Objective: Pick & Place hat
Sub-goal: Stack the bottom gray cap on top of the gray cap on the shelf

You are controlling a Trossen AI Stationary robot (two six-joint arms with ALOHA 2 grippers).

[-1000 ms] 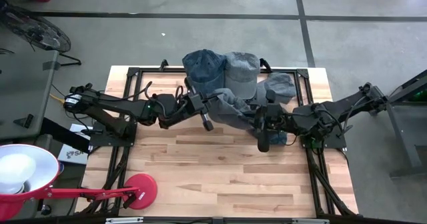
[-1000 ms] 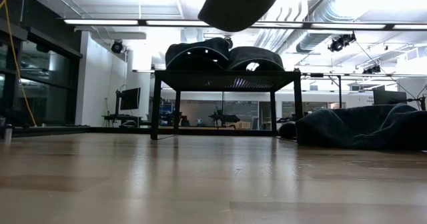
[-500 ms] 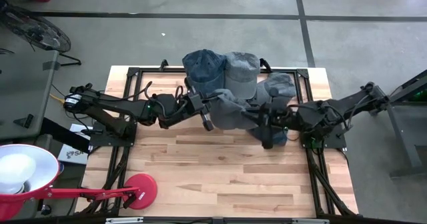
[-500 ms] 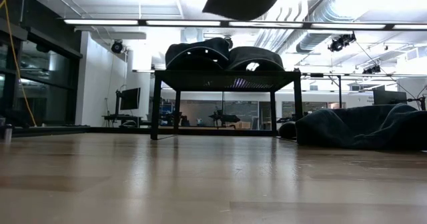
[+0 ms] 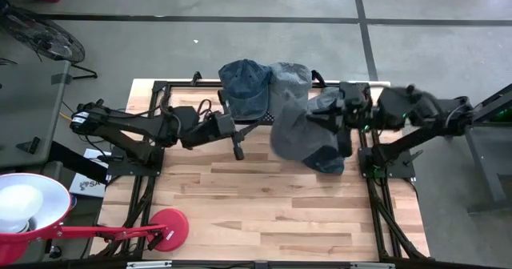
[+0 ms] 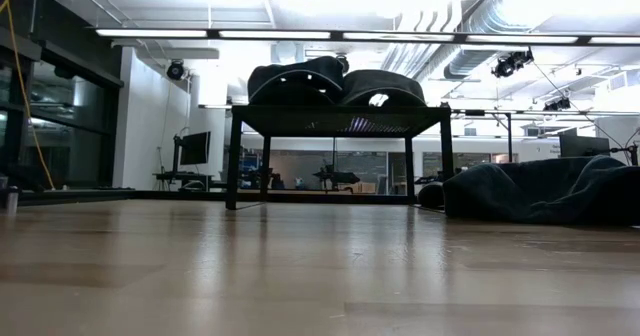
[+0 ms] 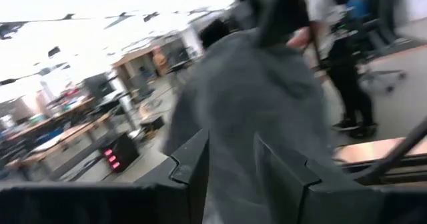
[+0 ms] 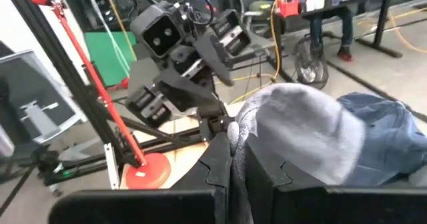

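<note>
One grey hat [image 5: 298, 131] in right gripper [image 5: 342, 138] jaws.

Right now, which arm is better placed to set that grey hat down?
The right arm, I'd say: its gripper is shut on the grey hat, lifted above the table. The left gripper holds nothing.

A soft gray hat [image 5: 298, 133] hung in the air over the back part of the table [image 5: 264, 213], held up by the right claw [image 5: 339, 118]. Two more hats, one blue [image 5: 242, 83] and one gray [image 5: 293, 74], sat side by side at the table's back edge.
</note>
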